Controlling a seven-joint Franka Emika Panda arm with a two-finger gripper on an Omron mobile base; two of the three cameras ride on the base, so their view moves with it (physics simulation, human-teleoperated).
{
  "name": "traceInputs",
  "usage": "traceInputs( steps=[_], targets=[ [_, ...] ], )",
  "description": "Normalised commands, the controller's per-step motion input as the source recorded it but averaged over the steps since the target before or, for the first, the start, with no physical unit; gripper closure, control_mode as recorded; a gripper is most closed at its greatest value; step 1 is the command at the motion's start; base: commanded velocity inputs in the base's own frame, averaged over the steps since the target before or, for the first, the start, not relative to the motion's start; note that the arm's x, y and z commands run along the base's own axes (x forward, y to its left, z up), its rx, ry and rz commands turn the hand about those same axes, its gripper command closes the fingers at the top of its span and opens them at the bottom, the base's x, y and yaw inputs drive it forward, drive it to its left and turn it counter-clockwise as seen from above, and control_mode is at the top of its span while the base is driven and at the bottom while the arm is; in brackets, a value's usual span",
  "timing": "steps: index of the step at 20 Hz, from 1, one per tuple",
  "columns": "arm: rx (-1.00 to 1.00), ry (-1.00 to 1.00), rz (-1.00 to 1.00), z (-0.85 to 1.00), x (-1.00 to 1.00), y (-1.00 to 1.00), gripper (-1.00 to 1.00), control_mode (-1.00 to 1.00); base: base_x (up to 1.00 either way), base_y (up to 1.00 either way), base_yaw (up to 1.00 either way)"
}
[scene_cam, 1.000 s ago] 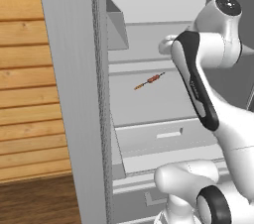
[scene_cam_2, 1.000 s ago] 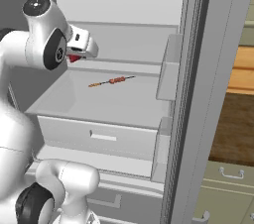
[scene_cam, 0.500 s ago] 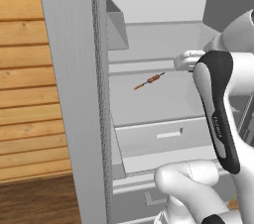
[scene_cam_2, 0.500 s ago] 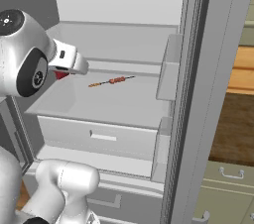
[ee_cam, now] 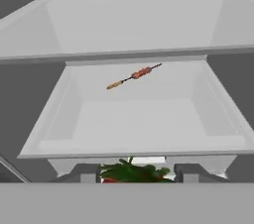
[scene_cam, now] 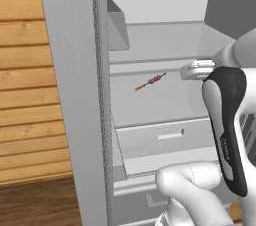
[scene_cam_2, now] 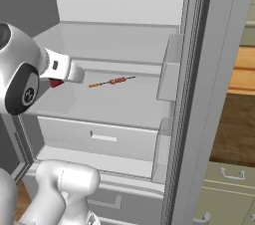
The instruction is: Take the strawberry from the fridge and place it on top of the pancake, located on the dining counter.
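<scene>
The fridge (scene_cam: 150,105) stands open in front of me, its white shelves and bottom drawers showing. My gripper (ee_cam: 134,175) is shut on the strawberry (ee_cam: 125,173), whose green leaves and a bit of red sit between the two finger tips. From the right base view the strawberry (scene_cam_2: 55,84) shows as a red spot under the white hand, with the gripper (scene_cam_2: 57,79) at the left front edge of the fridge (scene_cam_2: 124,109) shelf. The pancake and the dining counter are out of view.
A thin orange-brown skewer (scene_cam: 150,81) (scene_cam_2: 112,81) (ee_cam: 135,76) lies on the middle shelf. The open fridge door (scene_cam: 75,95) stands at the left, another door with bins (scene_cam_2: 172,69) at the right. Wooden wall panels (scene_cam: 25,95) are behind the left door, cabinet drawers (scene_cam_2: 224,179) at lower right.
The hand has drawn back out of the fridge and come lower, still holding the strawberry. The skewer has stayed where it was on the shelf.
</scene>
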Motion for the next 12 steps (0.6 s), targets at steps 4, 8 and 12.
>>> traceInputs(
  steps=[4,8,12],
  targets=[
    [0.00,-0.04,0.00,-0.05,-0.48,0.00,1.00,1.00,-0.20,0.00,0.00],
    [0.00,0.00,0.00,0.00,0.00,0.00,1.00,1.00,-1.00,0.00,-0.02],
    [0.00,0.00,0.00,0.00,0.00,0.00,1.00,1.00,-1.00,0.05,-0.19]
  ],
)
